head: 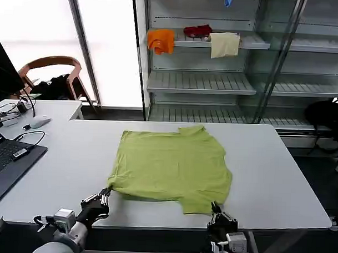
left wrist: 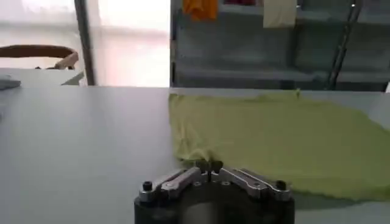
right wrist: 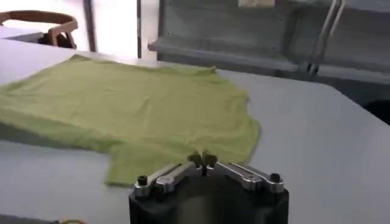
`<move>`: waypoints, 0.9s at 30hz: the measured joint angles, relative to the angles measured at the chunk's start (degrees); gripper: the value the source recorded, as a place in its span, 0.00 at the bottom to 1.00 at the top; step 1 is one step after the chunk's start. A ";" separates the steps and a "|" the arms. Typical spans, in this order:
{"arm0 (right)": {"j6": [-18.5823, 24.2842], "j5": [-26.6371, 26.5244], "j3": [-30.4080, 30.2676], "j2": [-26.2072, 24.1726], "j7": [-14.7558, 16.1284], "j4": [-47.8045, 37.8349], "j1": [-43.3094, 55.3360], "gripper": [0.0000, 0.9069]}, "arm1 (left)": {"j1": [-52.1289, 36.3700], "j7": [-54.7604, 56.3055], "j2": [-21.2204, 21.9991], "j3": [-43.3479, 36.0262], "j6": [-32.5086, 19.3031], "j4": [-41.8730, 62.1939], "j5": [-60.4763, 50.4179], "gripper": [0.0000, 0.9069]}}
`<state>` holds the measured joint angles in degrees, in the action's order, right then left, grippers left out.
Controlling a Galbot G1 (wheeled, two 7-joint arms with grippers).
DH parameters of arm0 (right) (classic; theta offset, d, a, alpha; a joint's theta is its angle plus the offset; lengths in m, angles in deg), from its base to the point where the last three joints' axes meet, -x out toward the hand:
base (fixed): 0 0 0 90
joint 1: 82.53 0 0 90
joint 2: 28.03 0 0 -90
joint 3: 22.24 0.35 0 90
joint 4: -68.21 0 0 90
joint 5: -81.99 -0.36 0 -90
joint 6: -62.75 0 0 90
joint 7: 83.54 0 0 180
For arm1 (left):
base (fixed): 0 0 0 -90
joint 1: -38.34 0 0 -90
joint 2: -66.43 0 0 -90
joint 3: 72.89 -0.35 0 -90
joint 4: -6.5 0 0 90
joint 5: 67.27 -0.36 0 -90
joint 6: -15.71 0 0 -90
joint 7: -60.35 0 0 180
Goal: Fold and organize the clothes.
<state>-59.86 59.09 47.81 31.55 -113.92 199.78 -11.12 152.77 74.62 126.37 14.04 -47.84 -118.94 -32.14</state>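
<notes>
The soft yellow-green T-shirt (head: pixel 170 166) lies flat mid-frame on the smooth grey table (head: pixel 278 180). The left gripper (head: pixel 105 193) apparently pinches its lower-left corner; the right gripper (head: pixel 215 208), fingers together, nips the lower-right hem.

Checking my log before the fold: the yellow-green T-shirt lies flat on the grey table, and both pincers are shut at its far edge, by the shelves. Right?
Not quite. The T-shirt does lie flat on the table, and the left pincer and right pincer are shut, but at its near edge, closest to the robot, as the head view shows.
</notes>
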 measured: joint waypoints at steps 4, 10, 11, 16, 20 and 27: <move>-0.11 -0.71 0.99 -1.25 2.19 -1.85 3.47 0.00 | -2.91 1.25 0.24 -0.90 0.46 0.96 1.16 0.00; 0.13 -0.86 1.40 -2.56 7.38 -5.63 8.42 0.00 | -8.11 2.94 0.78 -3.07 0.49 3.27 1.81 0.00; 0.24 -0.84 1.39 -2.65 8.21 -6.27 9.17 0.00 | -8.91 3.07 0.84 -3.41 0.41 3.75 1.82 0.00; 0.63 -0.52 0.15 -2.46 12.10 -10.76 14.02 0.00 | -13.17 3.71 1.46 -5.47 -0.13 6.88 1.62 0.00; 1.10 0.11 -1.51 -2.08 14.24 -14.55 17.93 0.00 | -16.34 4.35 2.14 -7.29 -0.63 9.71 1.12 0.00; 1.47 1.12 -4.59 -1.05 16.85 -20.91 24.12 0.00 | -21.19 5.32 3.40 -9.80 -1.04 14.41 -0.15 0.00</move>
<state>-58.39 60.22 43.22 30.50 -97.07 178.87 13.01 131.58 79.94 129.78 4.24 -48.87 -104.53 -32.28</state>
